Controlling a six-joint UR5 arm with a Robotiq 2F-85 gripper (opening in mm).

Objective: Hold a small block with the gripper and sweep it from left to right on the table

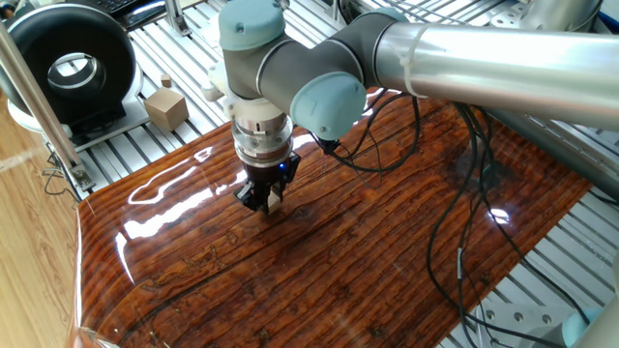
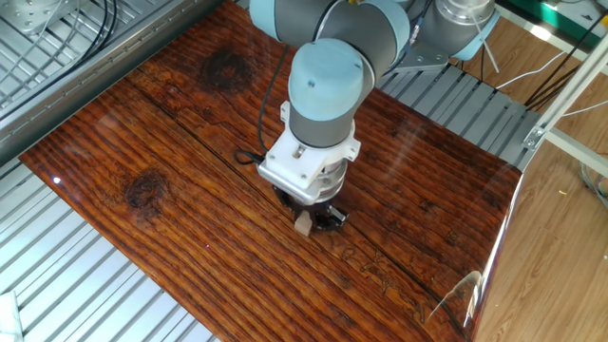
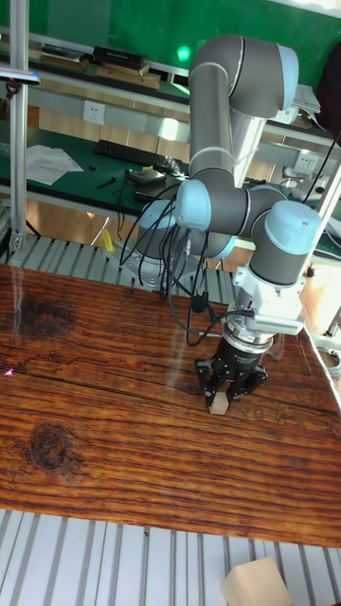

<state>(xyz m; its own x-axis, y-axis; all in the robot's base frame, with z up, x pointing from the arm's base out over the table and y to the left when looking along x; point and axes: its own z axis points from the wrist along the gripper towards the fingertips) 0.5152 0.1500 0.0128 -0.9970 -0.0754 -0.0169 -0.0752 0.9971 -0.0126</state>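
I have the gripper (image 3: 225, 396) pointing straight down, its two black fingers clamped on the small block (image 3: 218, 405), a pale wooden cube whose lower half pokes out below the fingertips. From the tall fixed view the block looks to be touching the table (image 3: 95, 445), though the glossy reflection makes contact hard to confirm. It sits toward the right end of the board in that view, near the middle front to back.

My worry is downward pressure: push too hard and the block could twist or pop out of the fingers; too light and it skims above the wood. The loose black cables (image 1: 455, 203) hanging above the table could also snag the arm.
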